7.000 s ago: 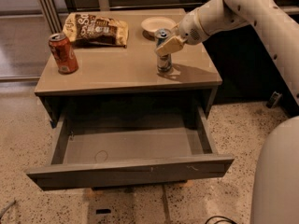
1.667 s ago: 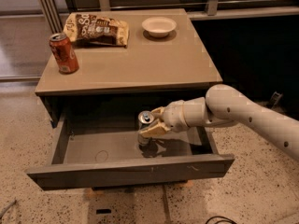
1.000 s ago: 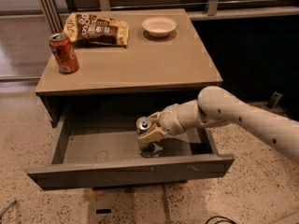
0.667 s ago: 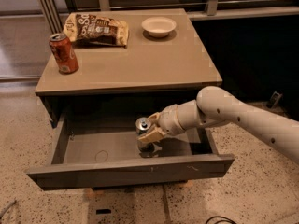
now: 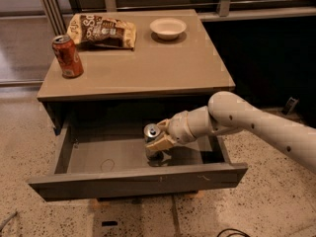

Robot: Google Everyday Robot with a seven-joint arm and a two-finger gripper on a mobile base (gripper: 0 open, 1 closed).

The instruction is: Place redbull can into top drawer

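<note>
The top drawer (image 5: 138, 181) is pulled wide open below the table top. The redbull can (image 5: 151, 132), slim with a silver top, stands upright inside it, right of the middle, resting on or just above the drawer floor. My gripper (image 5: 159, 141) reaches in from the right and is opening at the can's side. The middle of the can is partly hidden by the fingers.
On the table top (image 5: 143, 63) stand a red soda can (image 5: 67, 56) at the left, a chip bag (image 5: 101, 31) at the back and a white bowl (image 5: 168, 27) at the back right. My white arm (image 5: 256, 127) crosses over the drawer's right side.
The can and my gripper have come down from the table top to the drawer's floor and shifted slightly left. In the last second almost nothing has moved.
</note>
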